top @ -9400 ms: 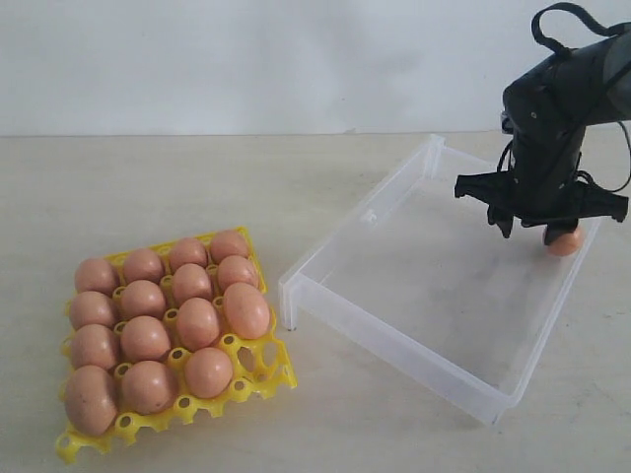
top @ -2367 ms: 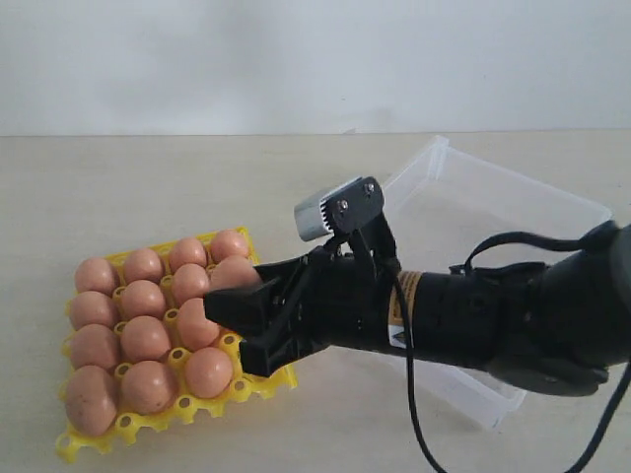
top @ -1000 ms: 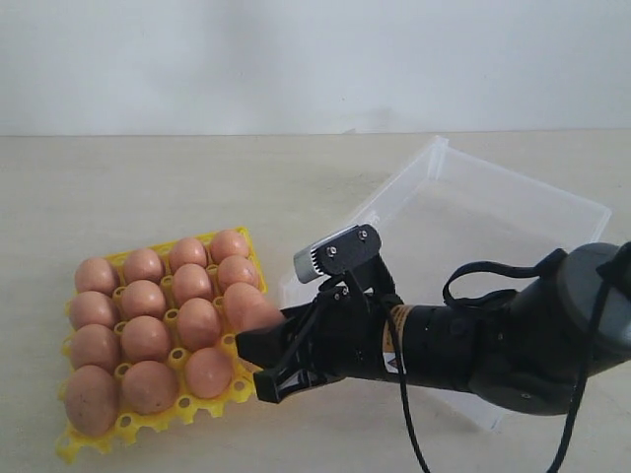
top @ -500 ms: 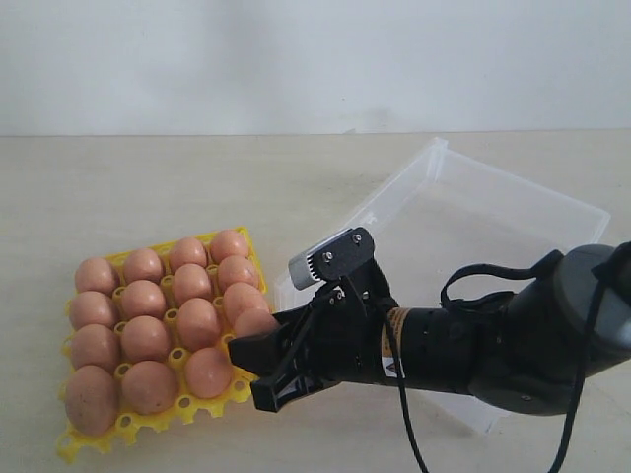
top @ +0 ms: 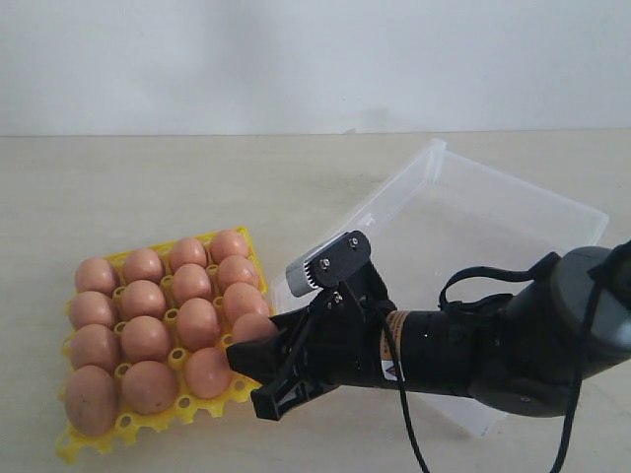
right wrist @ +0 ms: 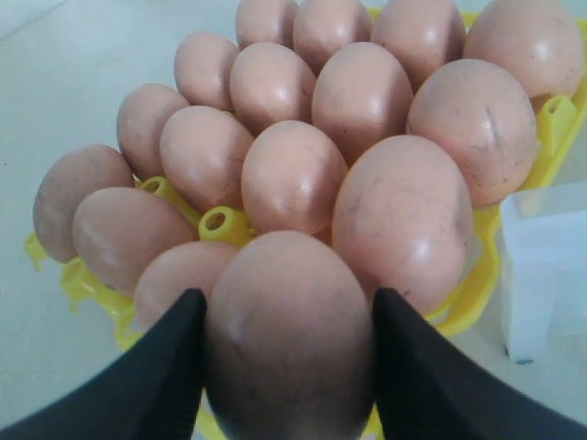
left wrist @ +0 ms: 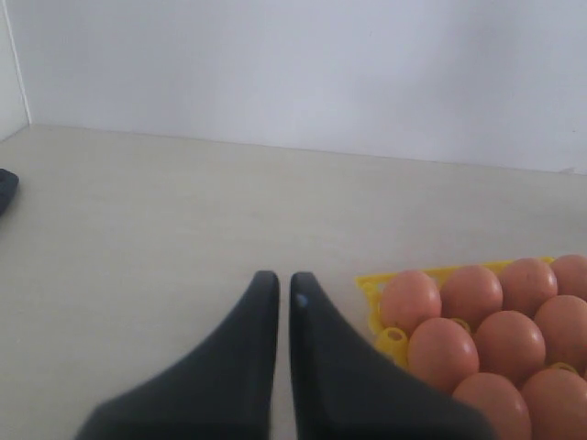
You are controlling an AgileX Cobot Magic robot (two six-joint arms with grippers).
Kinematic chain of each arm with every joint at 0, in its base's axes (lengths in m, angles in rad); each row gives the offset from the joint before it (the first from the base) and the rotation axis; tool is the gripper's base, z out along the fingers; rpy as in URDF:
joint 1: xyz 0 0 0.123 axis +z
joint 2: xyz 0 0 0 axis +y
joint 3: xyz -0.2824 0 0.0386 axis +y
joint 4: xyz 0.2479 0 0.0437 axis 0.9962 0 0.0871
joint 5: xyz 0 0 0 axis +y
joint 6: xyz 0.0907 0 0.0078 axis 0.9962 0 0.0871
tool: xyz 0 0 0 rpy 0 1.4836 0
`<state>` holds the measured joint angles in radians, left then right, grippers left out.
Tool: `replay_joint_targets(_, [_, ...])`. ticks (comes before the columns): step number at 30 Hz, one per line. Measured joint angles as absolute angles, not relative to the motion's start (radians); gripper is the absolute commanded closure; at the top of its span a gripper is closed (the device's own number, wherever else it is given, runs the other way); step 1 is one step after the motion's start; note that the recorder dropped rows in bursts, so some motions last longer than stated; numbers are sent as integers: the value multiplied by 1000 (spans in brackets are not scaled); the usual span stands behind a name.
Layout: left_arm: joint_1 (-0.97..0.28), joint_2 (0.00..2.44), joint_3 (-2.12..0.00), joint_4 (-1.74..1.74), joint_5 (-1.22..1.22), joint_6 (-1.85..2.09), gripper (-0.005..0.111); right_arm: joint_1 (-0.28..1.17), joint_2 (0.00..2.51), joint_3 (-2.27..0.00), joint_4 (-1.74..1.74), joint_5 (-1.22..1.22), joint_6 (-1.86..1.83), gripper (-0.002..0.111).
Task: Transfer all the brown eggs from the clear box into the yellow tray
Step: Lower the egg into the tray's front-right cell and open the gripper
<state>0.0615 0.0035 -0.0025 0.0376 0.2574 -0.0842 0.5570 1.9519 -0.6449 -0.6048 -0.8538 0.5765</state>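
In the exterior view the right gripper (top: 258, 370) is seen reaching across from the right, with its arm laid over the near edge of the clear box (top: 513, 227), which stands on the desk (top: 148, 187). One brown egg (top: 253, 330) is clamped between its black fingers (top: 281, 394) at the right edge of the yellow tray (top: 94, 440), above the tray's near right corner. Whether the egg touches the tray cannot be told from this view. The other brown eggs (top: 146, 338) are seated in the tray's cups in close rows.

The grip is made plain only in the right wrist view. There the held egg (right wrist: 289, 339) is pressed on both sides by the fingers of the right gripper (right wrist: 287, 312), and faint dark speckles are shown on the shells of the seated eggs (right wrist: 426, 229) behind it. Yellow pegs of the tray (right wrist: 220, 223) are seen between the eggs, and a corner of the clear box (right wrist: 541, 266) is seen just beside the tray.

The left gripper (left wrist: 277, 289) is shown only in the left wrist view. Its two dark fingers are brought together with only a thin slit between them, and nothing is held. It is kept over bare desk (left wrist: 138, 211), near one corner of the tray (left wrist: 367, 280), where several eggs (left wrist: 442, 353) are visible.
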Motion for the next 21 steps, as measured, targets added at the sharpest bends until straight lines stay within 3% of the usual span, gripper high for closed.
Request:
replay_joint_targets(3, [62, 3, -3, 38, 257, -84, 103, 557, 1952, -645, -606, -854, 577, 104])
replay_joint_targets(11, [62, 3, -3, 38, 257, -84, 103, 557, 1952, -645, -606, -852, 570, 64])
replay_joint_targets(17, [62, 3, -3, 38, 257, -84, 103, 557, 1952, -645, -606, -852, 570, 51])
replay_joint_targets(21, [62, 3, -3, 38, 257, -84, 103, 557, 1952, -645, -606, -852, 570, 50])
